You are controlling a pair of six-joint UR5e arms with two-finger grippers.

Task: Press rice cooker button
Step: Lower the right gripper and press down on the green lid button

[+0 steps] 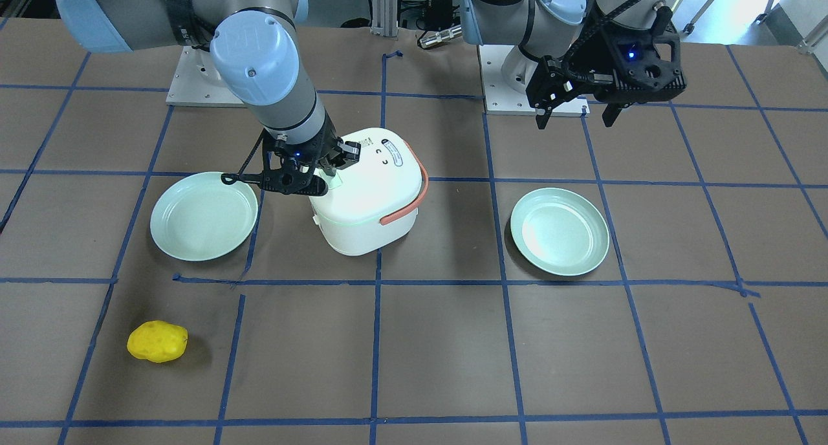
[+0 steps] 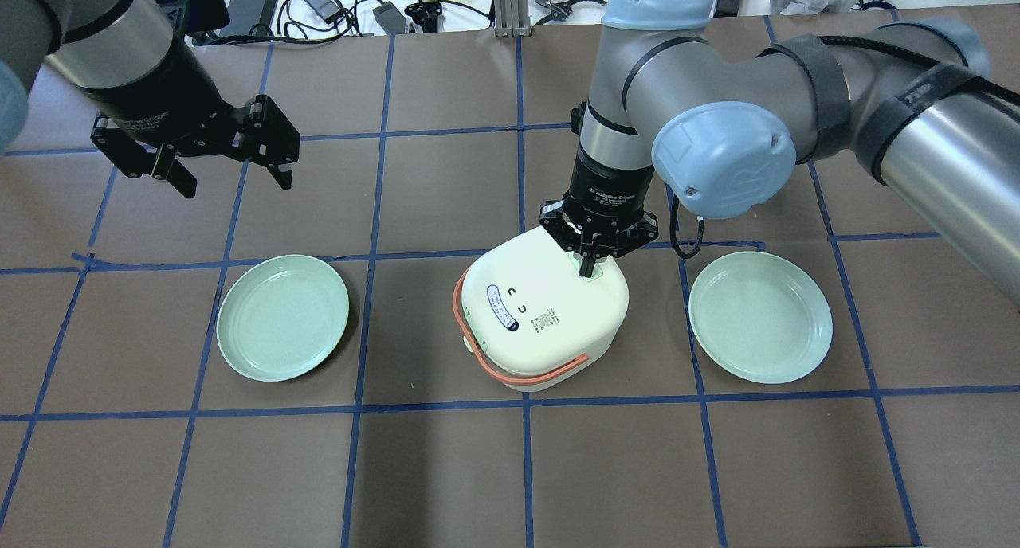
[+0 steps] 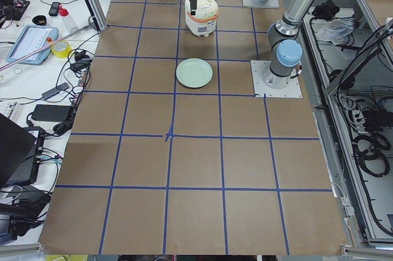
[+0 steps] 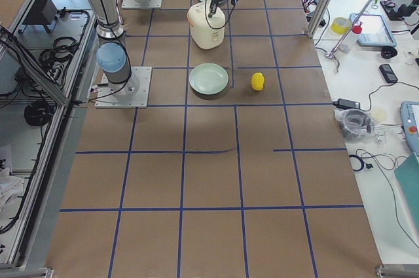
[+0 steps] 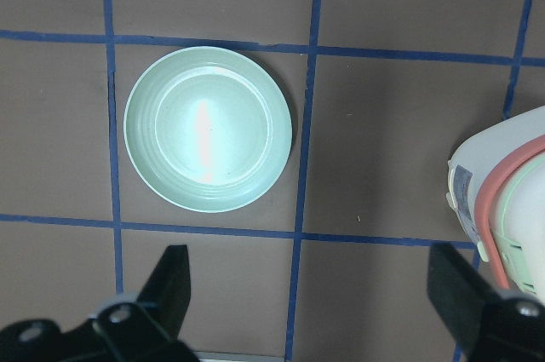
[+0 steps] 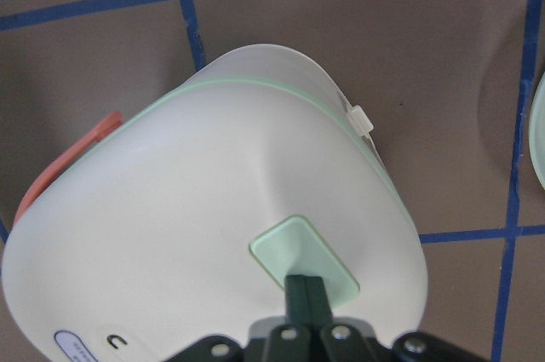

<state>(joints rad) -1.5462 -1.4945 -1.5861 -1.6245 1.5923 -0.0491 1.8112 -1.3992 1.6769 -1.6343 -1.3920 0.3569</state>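
Closest to the right wrist camera is the right gripper (image 6: 306, 292) itself, its jaws pinched together with nothing between them, so that the two fingers form a single dark prod. That prod's tip rests on the near edge of the pale green button (image 6: 302, 261) set into the lid of the white rice cooker (image 6: 196, 209). The cooker stands near the middle of the bench (image 2: 446, 484), coral handle (image 2: 478, 357) folded down round its side, between one green plate (image 2: 283, 317) on the robot's left and another green plate (image 2: 761, 317) on its right; a yellow lump (image 1: 157, 341) lies well apart, toward the operators' edge. As I judge it, the approach is finished and the press is the step in hand: contact looks made, but no view shows whether the button has sunk or the lid has sprung, so the push proper and the lift away remain. The left gripper (image 2: 237, 185) hangs above the bench with jaws wide and holding nothing, taking no part. As for writing, the lid carries an oval label (image 2: 504, 309) with fine print too small to read beside two curved marks, and white lettering on the right gripper's body is likewise illegible.
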